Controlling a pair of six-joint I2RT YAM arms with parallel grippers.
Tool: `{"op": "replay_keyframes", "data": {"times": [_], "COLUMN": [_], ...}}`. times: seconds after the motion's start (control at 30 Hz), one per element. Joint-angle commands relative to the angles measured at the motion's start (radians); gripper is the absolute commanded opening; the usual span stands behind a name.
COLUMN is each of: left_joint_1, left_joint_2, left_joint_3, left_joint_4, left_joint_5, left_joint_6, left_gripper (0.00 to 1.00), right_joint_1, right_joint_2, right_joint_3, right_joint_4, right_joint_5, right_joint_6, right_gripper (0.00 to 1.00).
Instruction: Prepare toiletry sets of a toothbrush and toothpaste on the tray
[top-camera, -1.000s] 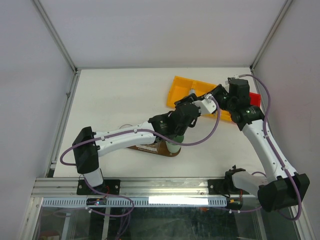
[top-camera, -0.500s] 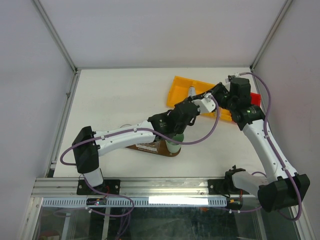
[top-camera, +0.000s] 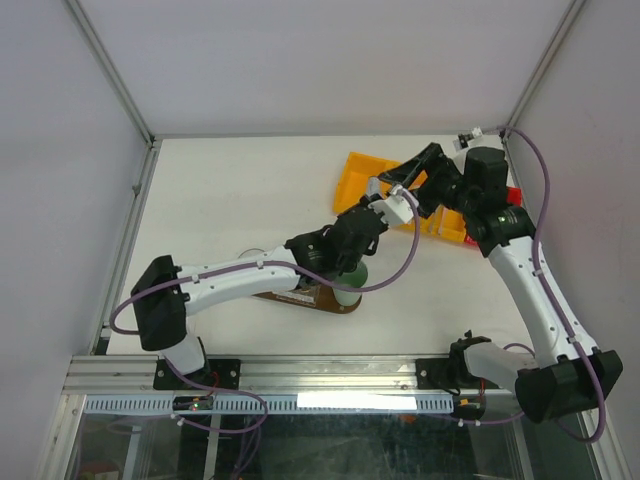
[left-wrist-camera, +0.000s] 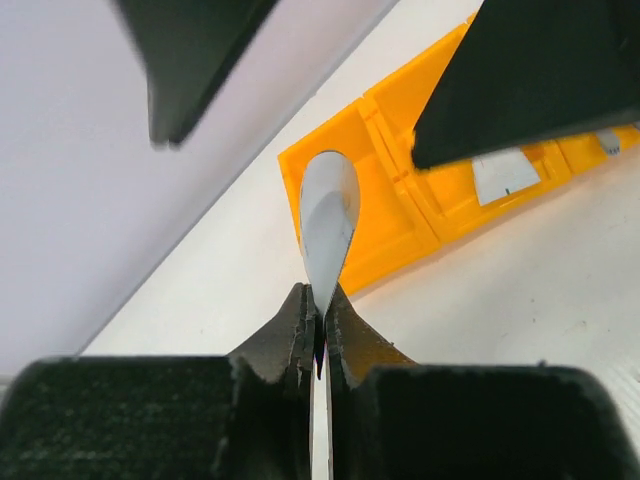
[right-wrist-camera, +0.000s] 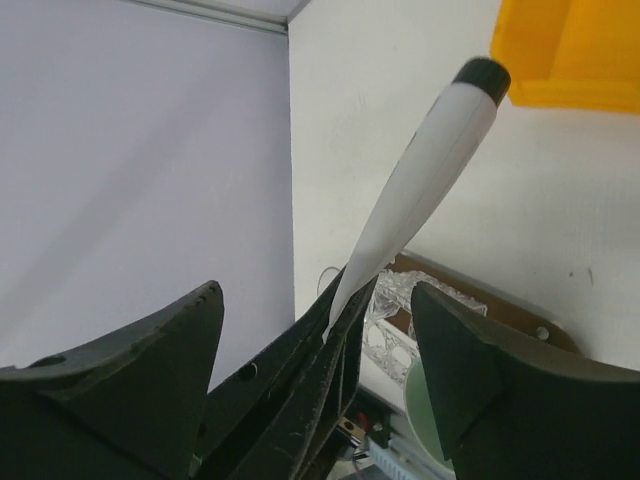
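Toothpaste tube (left-wrist-camera: 328, 215): white with a dark cap, held in the air by its flat crimped end, with the cap pointing towards the yellow bin (top-camera: 362, 172).
Left fingers (left-wrist-camera: 303, 322): pinched narrow on the tube's crimp, above the worktop (top-camera: 240, 190).
Right fingers (right-wrist-camera: 470, 350): spread wide, one on each side of the tube in both wrist views; we see no contact.
Tray (top-camera: 322, 297): dark brown and lying on the worktop under the left arm, which hides most of it, so we cannot tell all that lies there.
Green cup (top-camera: 352, 275): seemingly stands at the tray's right end, just below the left fingers.
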Motion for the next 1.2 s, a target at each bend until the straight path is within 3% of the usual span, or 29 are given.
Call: {"op": "replay_keyframes", "data": {"times": [0.0,0.2,0.4,0.6,0.83,1.17], "left_joint_1": [0.020,0.043,0.049,0.056,0.120,0.133], "left_joint_2": [-0.144,-0.215,-0.242,-0.321,-0.373,-0.364], "left_joint_3": [0.027,0.115,0.239,0.315,0.313,0.343], "left_joint_4": [0.017,-0.218,-0.531,-0.788,-0.872,-0.873], "left_joint_5": [-0.045,-0.061,-0.079,-0.021,0.185,0.292], "left_joint_6": [-0.135,-0.412,-0.678,-0.934,-1.115,-1.214], "left_gripper": [0.00,0.00,0.00,0.00,0.00,0.00], "right_joint_1": [0.004,0.002,0.002,0.018,0.127,0.291], "right_joint_2": [-0.025,-0.066,-0.136,-0.152,-0.195,-0.149], "right_joint_3": [0.166,0.326,0.216,0.020,-0.164,-0.239], "right_joint_4": [0.002,-0.112,-0.031,0.149,0.407,0.544], "right_joint_5": [0.047,0.168,0.160,-0.037,-0.179,-0.142], "right_joint_6": [-0.168,-0.353,-0.555,-0.702,-0.820,-1.120], "right_gripper": [0.84,0.96,0.99,0.99,0.94,0.88]}}
